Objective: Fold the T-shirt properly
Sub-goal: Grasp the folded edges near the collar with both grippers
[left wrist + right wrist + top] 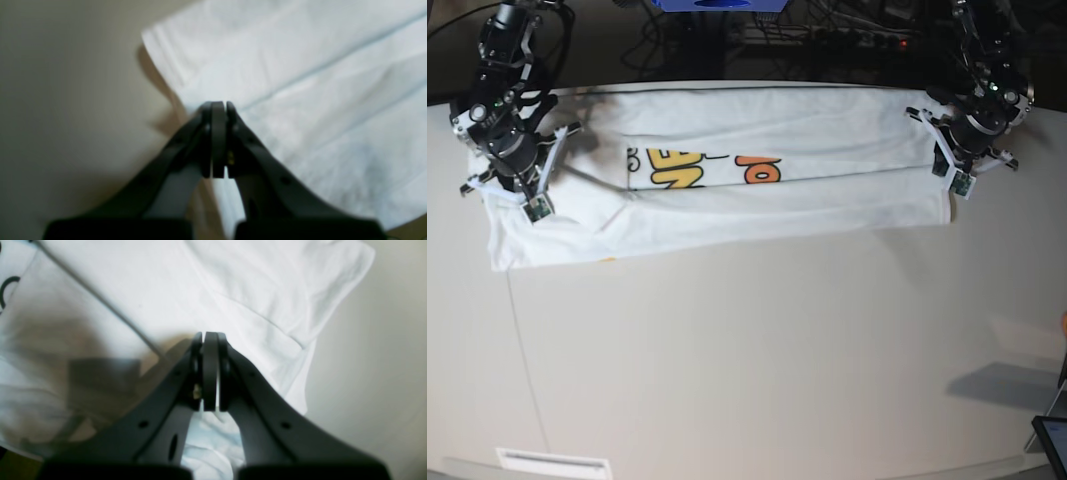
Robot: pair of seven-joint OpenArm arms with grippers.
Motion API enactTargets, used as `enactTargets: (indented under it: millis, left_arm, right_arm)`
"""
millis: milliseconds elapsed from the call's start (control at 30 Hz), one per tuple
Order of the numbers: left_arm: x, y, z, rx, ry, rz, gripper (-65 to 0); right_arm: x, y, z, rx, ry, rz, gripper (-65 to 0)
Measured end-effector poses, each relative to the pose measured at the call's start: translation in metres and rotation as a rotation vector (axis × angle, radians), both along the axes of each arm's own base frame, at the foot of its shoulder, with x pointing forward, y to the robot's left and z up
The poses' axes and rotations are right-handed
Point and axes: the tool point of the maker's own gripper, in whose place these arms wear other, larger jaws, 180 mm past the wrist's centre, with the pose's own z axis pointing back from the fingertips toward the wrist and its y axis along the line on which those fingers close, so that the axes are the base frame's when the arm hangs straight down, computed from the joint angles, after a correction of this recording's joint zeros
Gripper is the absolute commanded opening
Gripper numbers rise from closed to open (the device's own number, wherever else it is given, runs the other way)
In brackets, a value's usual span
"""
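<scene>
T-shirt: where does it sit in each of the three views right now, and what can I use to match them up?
Left wrist: T-shirt fills the upper right, its edge by the tool.
Right wrist: T-shirt covers the top and left, a sleeve reaching upper right.
Base: T-shirt lies as a long band across the top, between both arms.
Shared landmark: the pale table.

White T-shirt with yellow, orange and black print, on a pale beige table.
</scene>
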Motion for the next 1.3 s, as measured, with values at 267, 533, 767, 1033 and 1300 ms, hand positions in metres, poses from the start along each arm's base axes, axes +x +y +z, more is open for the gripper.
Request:
enactTargets:
  millis: [267, 533, 767, 1033, 1300]
  left_arm:
    - [0.004, 0.019, 0.001, -0.008, -0.02, 0.061, -65.0]
    - [0.002, 0.026, -0.02, -0.043, 0.021, 0.1, -65.0]
    - [0.016, 0.014, 0.044, 0.048, -0.135, 0.018, -65.0]
    - [-0.004, -0.005, 0.039, 0.034, -0.108, 0.022, -65.0]
    - [0.001, -0.058, 0.026, -0.082, -0.127, -0.08, -65.0]
  right_arm:
    - [0.0, 0.0, 0.0, -0.001, 0.0, 0.001, -63.7]
    - [0.0, -0.001, 0.0, -0.001, 0.0, 0.001, -63.7]
    - [-0.002, 0.004, 0.0, 0.016, -0.031, 0.025, -63.7]
    - [0.0, 0.013, 0.009, 0.062, -0.147, 0.091, -52.5]
    - [0.002, 0.011, 0.0, 0.057, -0.124, 0.092, -40.0]
